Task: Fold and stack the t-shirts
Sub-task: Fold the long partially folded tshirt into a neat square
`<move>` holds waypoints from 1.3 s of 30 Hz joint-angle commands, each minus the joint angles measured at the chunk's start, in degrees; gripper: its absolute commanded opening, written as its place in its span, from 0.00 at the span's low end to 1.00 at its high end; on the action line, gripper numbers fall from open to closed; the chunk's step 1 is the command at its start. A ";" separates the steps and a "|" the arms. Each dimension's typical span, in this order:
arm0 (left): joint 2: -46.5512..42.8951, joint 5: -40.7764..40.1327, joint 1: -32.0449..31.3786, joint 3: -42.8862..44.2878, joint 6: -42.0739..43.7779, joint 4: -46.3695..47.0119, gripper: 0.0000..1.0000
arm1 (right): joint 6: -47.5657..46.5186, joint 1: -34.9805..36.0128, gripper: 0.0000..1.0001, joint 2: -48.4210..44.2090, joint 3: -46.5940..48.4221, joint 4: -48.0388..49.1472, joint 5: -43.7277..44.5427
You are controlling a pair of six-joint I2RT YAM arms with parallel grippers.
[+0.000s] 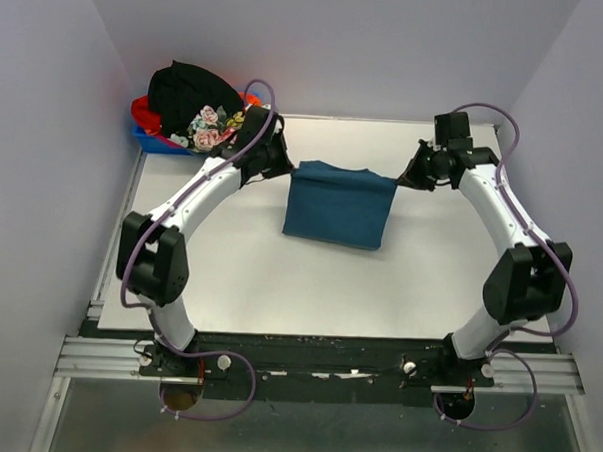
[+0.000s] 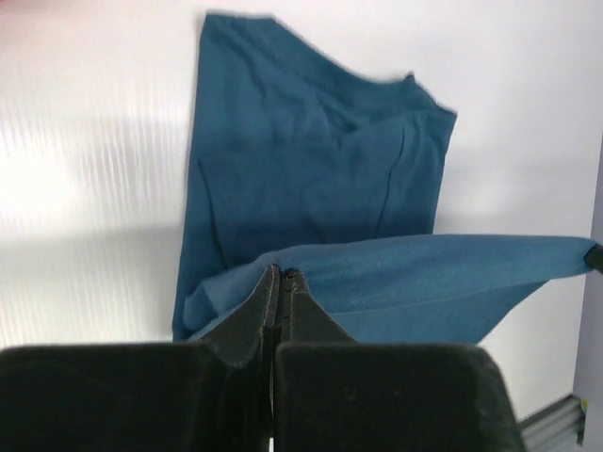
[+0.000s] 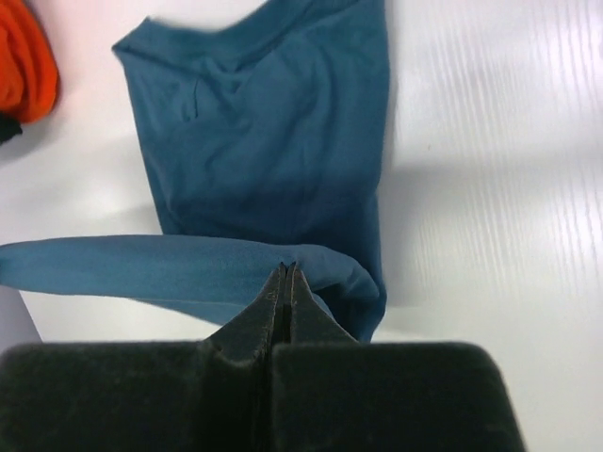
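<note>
Two holds: each finger pair clamped on cloth.
Left gripper [image 2: 282, 280]: pinches the left near corner of the plain dark teal-blue cloth t-shirt [image 1: 337, 213].
Right gripper [image 3: 285, 275]: pinches its right near corner.
T-shirt place: middle of the white table [image 1: 229, 283], toward its far edge, near hem lifted.

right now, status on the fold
Left gripper and right gripper shut on teal t-shirt, near edge lifted. Lower layer lies flat. Other shirts heaped far left, clear.

Four shirts counted: one teal-blue t-shirt [image 1: 339, 205], one black t-shirt [image 1: 187, 86], one orange-red t-shirt [image 1: 143, 110] and one flowered t-shirt [image 1: 214, 125]. One blue bin [image 1: 151, 138]. One table [image 1: 229, 283]. Two robot arms: left arm [image 1: 208, 187] and right arm [image 1: 497, 210].
</note>
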 commanded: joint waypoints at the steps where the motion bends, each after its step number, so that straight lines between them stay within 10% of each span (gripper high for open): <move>1: 10.25 -0.19 2.39 11.28 2.39 -0.32 0.00 | 0.14 -2.79 0.01 9.15 8.62 -0.71 0.69; 11: 36.00 12.81 7.05 31.41 -1.91 6.87 0.05 | 0.94 -6.13 0.02 34.73 30.77 -1.77 -4.22; 12: 38.38 14.13 7.31 34.04 -2.09 7.40 0.33 | 1.20 -6.31 0.17 37.27 32.88 -2.20 -4.32; 13: 40.66 15.10 7.40 35.81 -2.09 7.84 0.64 | 1.37 -6.57 0.60 39.13 35.08 -2.99 -4.40; 15: 43.14 16.25 7.49 38.89 -1.30 7.32 0.88 | 0.68 -6.66 0.81 40.90 36.24 -2.04 -5.10; 25: 34.36 16.16 7.66 21.77 1.51 18.83 0.76 | -1.88 -6.66 0.57 33.61 20.35 7.63 -7.30; 39: 45.78 15.55 7.31 33.98 0.37 10.13 0.52 | -0.74 -6.48 0.42 40.90 23.67 7.38 -8.89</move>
